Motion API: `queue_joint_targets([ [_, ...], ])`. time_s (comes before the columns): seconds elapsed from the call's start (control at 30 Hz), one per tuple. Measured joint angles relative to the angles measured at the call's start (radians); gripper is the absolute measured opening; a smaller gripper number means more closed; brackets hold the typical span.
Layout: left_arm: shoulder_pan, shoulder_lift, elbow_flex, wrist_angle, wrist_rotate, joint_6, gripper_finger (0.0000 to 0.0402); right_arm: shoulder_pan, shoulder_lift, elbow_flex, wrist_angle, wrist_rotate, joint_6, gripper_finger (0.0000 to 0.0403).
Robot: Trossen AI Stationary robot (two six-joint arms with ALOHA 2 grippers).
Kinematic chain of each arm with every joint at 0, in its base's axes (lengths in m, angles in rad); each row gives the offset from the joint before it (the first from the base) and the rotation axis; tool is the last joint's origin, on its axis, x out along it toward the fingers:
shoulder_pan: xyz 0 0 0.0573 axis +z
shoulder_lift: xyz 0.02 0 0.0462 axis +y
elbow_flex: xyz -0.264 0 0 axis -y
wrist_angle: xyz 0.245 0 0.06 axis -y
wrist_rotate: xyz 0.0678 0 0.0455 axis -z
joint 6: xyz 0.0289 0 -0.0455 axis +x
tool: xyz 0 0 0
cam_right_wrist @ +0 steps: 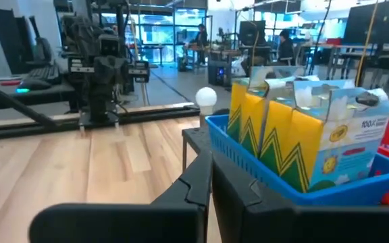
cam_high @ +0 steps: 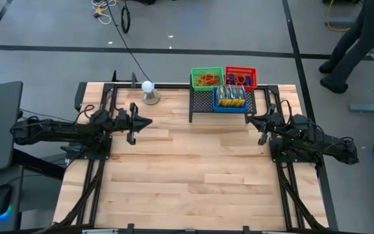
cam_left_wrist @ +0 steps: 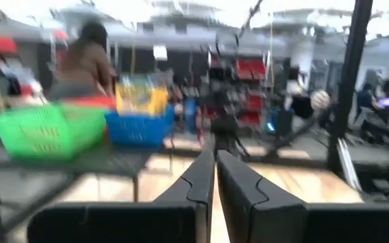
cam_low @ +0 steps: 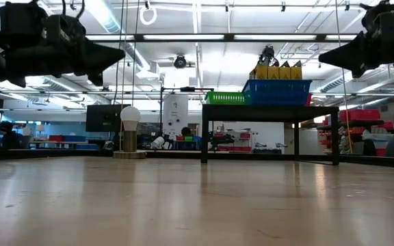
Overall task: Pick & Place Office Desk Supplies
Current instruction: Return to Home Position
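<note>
Crayon boxes [cam_right_wrist: 296,145] stand upright in the blue bin [cam_high: 230,109] on the rack [cam_high: 200,102]; left hand [cam_high: 149,122], closed together and empty, hovers over the counter [cam_high: 187,175], well apart from the rack; right hand [cam_high: 250,119], likewise closed and empty, sits just beside the rack; a careless swing there could clip it and topple the boxes.

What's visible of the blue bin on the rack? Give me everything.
The blue bin is a rectangular plastic basket with slatted walls and a solid rim. It stands level on the black mesh rack, on the side facing the table's middle, with the green bin and the red bin just behind it. Yellow crayon boxes stand upright inside, packed side by side and rising above the rim.
</note>
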Motion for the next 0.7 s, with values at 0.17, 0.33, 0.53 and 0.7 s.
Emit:
queue_joint_targets([
  [0.17,0.001,-0.114,-0.006,-0.151,0.037,-0.022,0.0026,-0.001,0.0,0.0,0.001,-0.016,0.005,0.0023],
  [0.33,0.001,-0.264,-0.006,-0.288,0.026,0.013,0.0026,-0.001,0.0,0.0,0.003,-0.04,0.006,0.0023],
  [0.53,0.001,-0.506,-0.006,-0.558,-0.014,0.017,0.0026,0.0,0.0,-0.084,0.116,-0.049,0.034,0.0023],
  [0.7,0.0,-0.731,-0.006,-0.766,-0.044,0.03,0.0026,0.0,0.005,-0.177,0.238,-0.012,0.077,0.0023],
])
